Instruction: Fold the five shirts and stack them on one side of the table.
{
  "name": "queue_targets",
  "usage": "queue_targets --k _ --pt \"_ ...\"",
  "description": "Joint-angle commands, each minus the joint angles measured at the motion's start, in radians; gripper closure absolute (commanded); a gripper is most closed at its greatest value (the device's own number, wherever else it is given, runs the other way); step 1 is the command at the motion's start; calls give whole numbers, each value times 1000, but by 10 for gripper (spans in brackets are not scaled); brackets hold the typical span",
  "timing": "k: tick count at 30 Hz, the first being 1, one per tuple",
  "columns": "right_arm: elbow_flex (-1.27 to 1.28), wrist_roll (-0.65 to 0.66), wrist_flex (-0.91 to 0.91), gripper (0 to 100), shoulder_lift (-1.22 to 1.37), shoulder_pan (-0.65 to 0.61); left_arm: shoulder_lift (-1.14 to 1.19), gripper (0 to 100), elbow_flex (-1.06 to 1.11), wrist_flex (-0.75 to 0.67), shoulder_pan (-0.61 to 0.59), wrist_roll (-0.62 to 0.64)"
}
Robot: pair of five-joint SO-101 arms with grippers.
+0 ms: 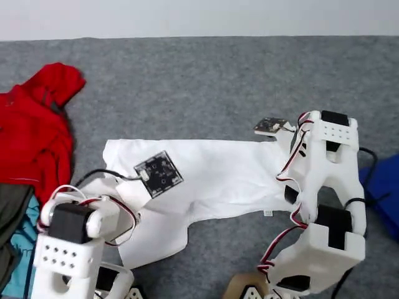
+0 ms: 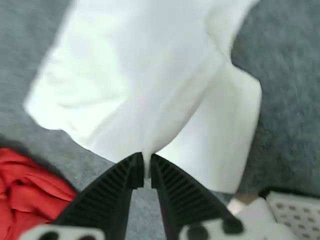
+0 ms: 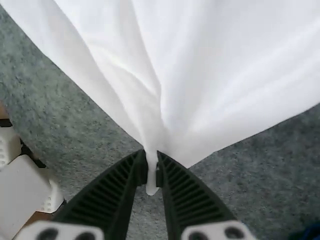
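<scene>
We note left gripper (image 2: 144, 172) and right gripper (image 3: 151, 175) each clamped on a thin pinch of the white shirt (image 1: 218, 180) lying near the red hoodie (image 1: 34, 131); uneven pulling may slip a pinch, skewing the fold.

The white shirt (image 1: 218, 174) is thin, smooth matt cloth with soft creases. The worktop (image 1: 187, 81) is grey, fuzzy, carpet-like stuff, pretty rough. The left claw (image 2: 145, 165) and right claw (image 3: 151, 160) are ribbed matt black plastic, the arm shells (image 1: 324, 249) smooth white plastic. The red shirt (image 1: 34, 137) is soft cloth too.
</scene>
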Motion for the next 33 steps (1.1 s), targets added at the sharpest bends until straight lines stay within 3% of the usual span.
queue_targets --k 1,8,17,25,29,33 --pt "-5 -14 4 988 -58 -12 -12 999 -73 31 5 58" --pt "89 -14 -50 988 -56 -13 -63 999 22 29 54 97" --pt "190 -14 -229 988 -51 -10 -86 999 179 23 84 -44" --pt "195 -12 -248 975 -61 -5 -87 998 213 8 64 -52" --pt "161 -15 -179 850 -62 -4 -94 983 208 8 64 -48" --pt "95 -15 -108 742 -62 -4 -95 870 189 -29 64 44"
